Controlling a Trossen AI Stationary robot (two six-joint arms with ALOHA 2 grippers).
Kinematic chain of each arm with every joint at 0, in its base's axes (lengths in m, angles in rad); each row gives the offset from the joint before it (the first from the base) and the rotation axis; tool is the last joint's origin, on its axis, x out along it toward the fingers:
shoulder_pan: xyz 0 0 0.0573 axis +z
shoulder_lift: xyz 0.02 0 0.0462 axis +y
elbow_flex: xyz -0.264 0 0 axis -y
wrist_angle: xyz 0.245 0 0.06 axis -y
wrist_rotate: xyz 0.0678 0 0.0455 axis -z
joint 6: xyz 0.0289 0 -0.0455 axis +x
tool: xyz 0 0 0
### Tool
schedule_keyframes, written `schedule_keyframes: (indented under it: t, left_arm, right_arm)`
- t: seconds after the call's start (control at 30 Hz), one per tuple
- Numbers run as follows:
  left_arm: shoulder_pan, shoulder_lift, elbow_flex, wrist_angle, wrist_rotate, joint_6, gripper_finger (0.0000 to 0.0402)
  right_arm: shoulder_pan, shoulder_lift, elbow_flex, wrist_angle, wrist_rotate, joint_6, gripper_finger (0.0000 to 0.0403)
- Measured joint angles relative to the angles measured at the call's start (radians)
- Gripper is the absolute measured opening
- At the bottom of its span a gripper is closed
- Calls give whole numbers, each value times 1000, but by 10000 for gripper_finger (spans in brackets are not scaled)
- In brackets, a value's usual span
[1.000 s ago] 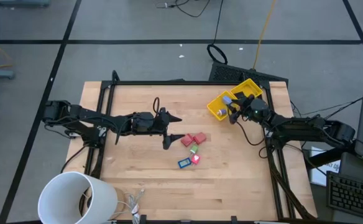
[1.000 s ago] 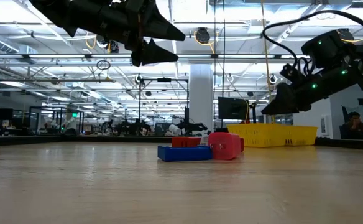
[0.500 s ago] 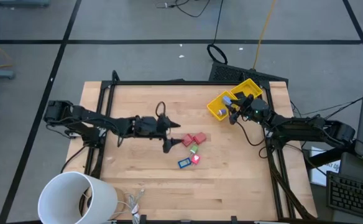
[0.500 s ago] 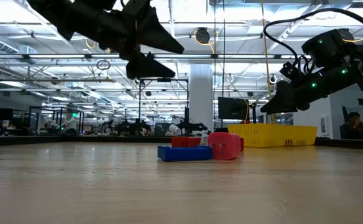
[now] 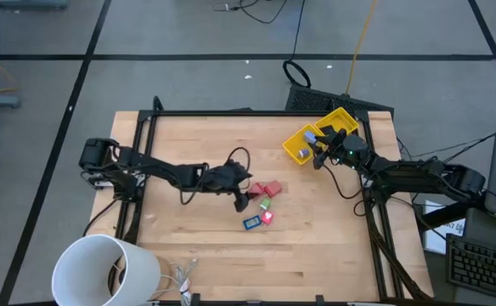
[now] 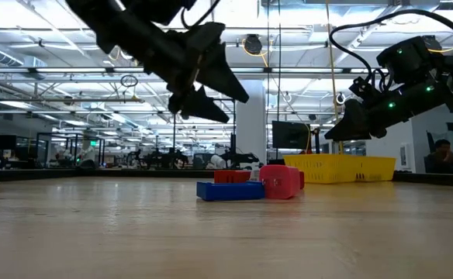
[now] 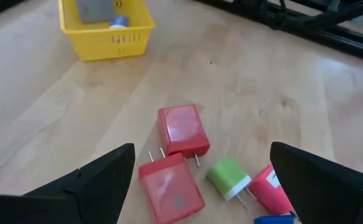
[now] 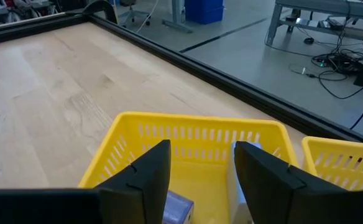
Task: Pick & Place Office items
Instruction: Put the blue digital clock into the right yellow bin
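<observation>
The left hand [image 5: 243, 195] hangs released just left of the office items [image 5: 263, 202] clustered mid-surface [image 5: 188, 246]. The right hand [image 5: 318, 156] hovers over the yellow bin [image 5: 300, 141]; its grip I cannot tell.

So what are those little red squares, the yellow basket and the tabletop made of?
The red squares look like smooth, slightly glossy moulded plastic with two thin metal-looking prongs sticking out, like plug adapters. The yellow basket seems to be thin moulded plastic, going by its slotted walls and even colour. The tabletop looks like pale wood with a matt finish: grain lines and plank seams show, though it could be a veneer.
</observation>
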Motion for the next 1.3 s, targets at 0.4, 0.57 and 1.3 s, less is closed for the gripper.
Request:
schedule_keyframes:
  t: [0.4, 0.57, 1.3]
  left_arm:
    - [-64, 0, 48, -268, -31, -60, 374]
    - [-155, 6, 48, -262, -38, -94, 374]
    - [-292, 302, 57, -80, -152, -152, 369]
  right_arm:
    - [0, 0, 0, 0, 0, 0, 166]
    - [0, 0, 0, 0, 0, 0, 165]
    - [0, 1, 0, 16, 1, 26, 160]
